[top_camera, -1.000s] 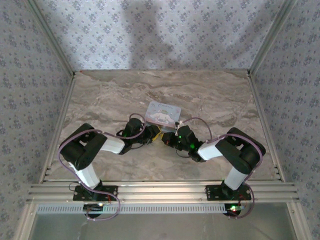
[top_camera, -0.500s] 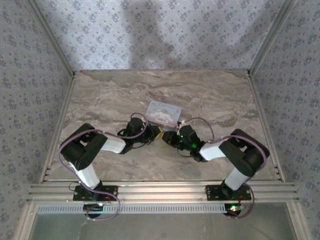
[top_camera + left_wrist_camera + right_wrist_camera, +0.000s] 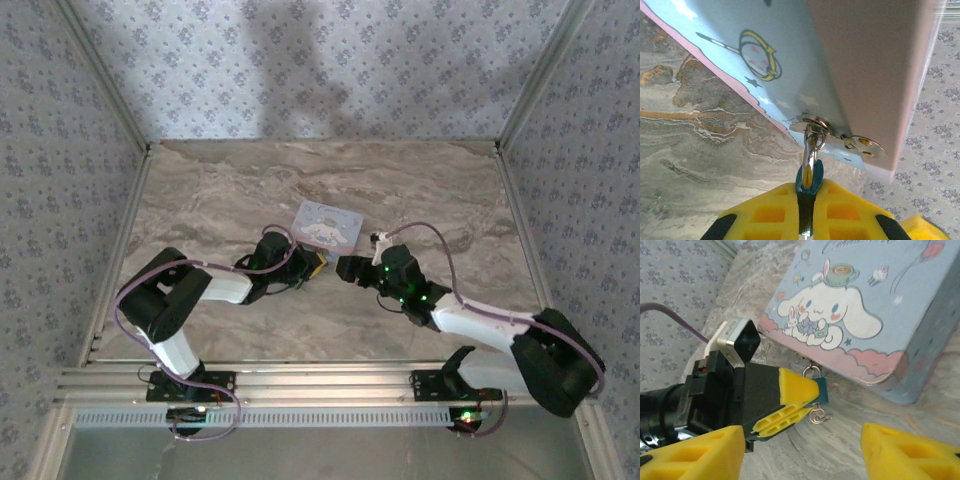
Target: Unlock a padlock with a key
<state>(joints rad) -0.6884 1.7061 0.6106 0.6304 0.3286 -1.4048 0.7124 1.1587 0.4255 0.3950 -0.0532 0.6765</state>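
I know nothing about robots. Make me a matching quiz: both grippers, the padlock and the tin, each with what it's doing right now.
1 left gripper
2 right gripper
3 padlock
4 tin

A rests on the marble table
B jaws wide apart, empty
C hooked through the tin's clasp
D clamped on the padlock

Pairs: 1-D, 2-B, 3-C, 4-A

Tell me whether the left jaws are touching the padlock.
Touching. Left wrist view: the yellow jaws of the left gripper pinch the padlock, no gap.
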